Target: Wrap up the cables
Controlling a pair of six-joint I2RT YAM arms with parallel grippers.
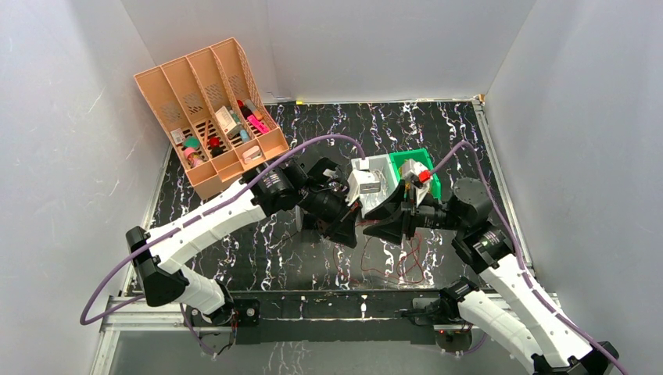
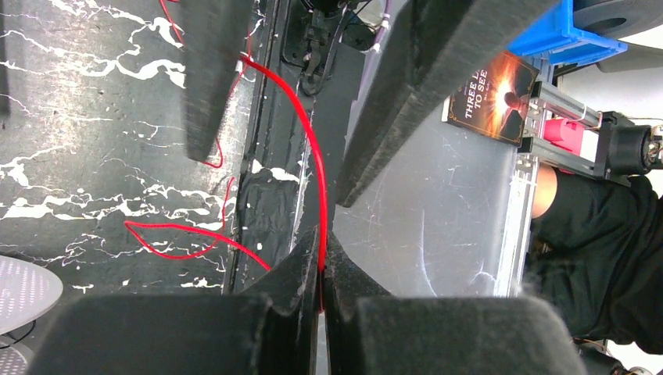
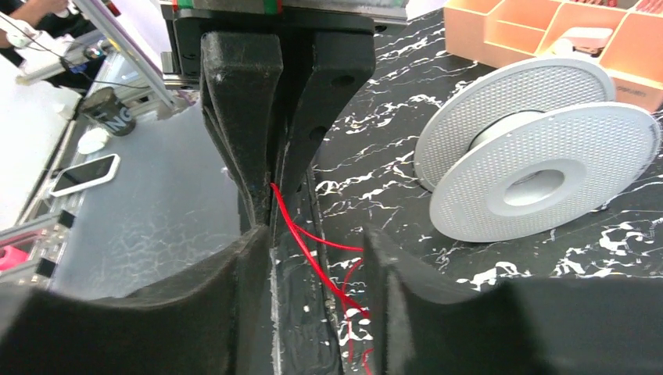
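Pinching red cables (image 2: 311, 156), left gripper (image 2: 320, 254) clenched; right gripper (image 3: 317, 242) released; card (image 2: 492, 98) reads "TO SEE".

A dark book cover (image 2: 491, 98) reads "THREE D… TO SEE", its first line cut off.

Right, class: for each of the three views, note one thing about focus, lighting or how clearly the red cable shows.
Top external: even light, all sharp, but the red cable nearly vanishes against the marbled table. Left wrist: the cable is crisp, the left gripper pinching it looms soft-edged. Right wrist: the white spool is sharp, the room at upper left washed out.
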